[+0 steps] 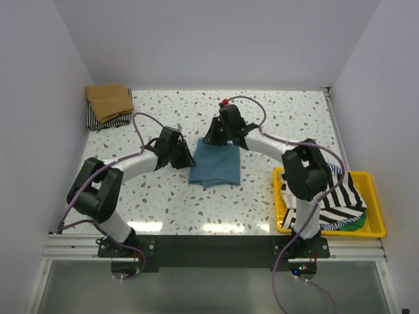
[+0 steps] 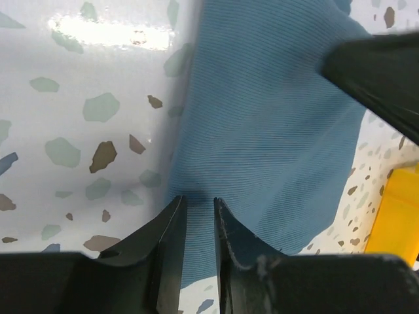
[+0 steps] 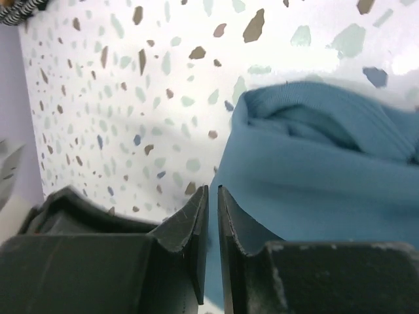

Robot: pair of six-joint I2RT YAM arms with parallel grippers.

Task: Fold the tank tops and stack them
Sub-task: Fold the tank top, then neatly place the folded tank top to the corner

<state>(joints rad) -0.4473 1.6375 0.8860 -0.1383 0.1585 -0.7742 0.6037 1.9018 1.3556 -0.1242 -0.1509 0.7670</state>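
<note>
A teal-blue tank top (image 1: 216, 167) lies folded in a rough square at the middle of the table. My left gripper (image 1: 188, 155) is at the middle of its left edge. In the left wrist view its tips (image 2: 200, 199) rest on the teal cloth (image 2: 262, 118), a narrow gap apart, with flat fabric showing between them. My right gripper (image 1: 219, 139) is at the cloth's far edge. Its jaws (image 3: 213, 188) are almost together above the edge of the teal fabric (image 3: 314, 170), which bunches in a fold beyond them.
A tan-brown tank top (image 1: 109, 98) lies on a striped one (image 1: 105, 120) at the far left corner. A yellow tray (image 1: 327, 230) at the near right holds striped tops (image 1: 344, 196) and a green one (image 1: 357, 222). The right arm (image 2: 380, 72) crosses the left wrist view.
</note>
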